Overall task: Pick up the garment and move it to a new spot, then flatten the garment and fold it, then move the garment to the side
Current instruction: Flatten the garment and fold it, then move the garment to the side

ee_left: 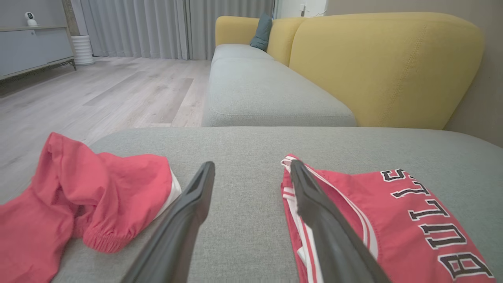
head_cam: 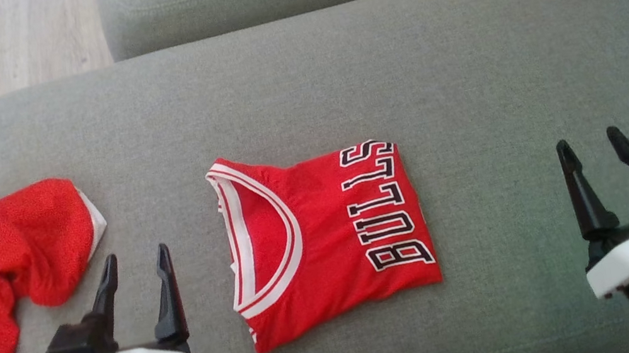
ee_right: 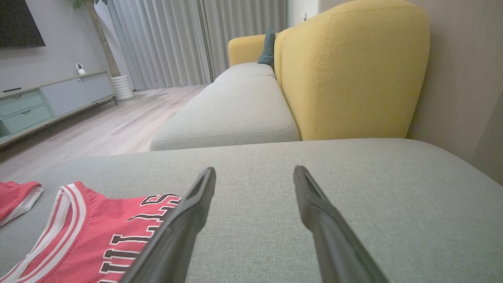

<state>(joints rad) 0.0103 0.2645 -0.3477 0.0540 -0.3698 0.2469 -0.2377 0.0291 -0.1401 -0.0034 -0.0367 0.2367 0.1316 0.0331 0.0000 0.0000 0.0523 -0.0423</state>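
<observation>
On the grey sofa seat (head_cam: 459, 50) in front of me I count two red things. One is a red shirt (head_cam: 326, 245) with black and white letters. It lies folded and flat in the middle of the seat. The other is a red cloth (head_cam: 9, 259), all crumpled up, near the seat's left edge. The two are well apart, with bare seat between them.

I have two pincers, and each one has two long dark fingers. My left pincer (head_cam: 135, 252) is wide open and holds nothing. It sits over the bare seat between the red cloth and the shirt. In my left wrist view, one finger (ee_left: 312, 204) crosses in front of the shirt's white-striped neck edge. I cannot tell if it touches. My right pincer (head_cam: 587, 136) is wide open too and holds nothing. It is off to the right of the shirt, well apart from it, over bare seat. Behind the seat stands one yellow back cushion (ee_right: 353, 70).
</observation>
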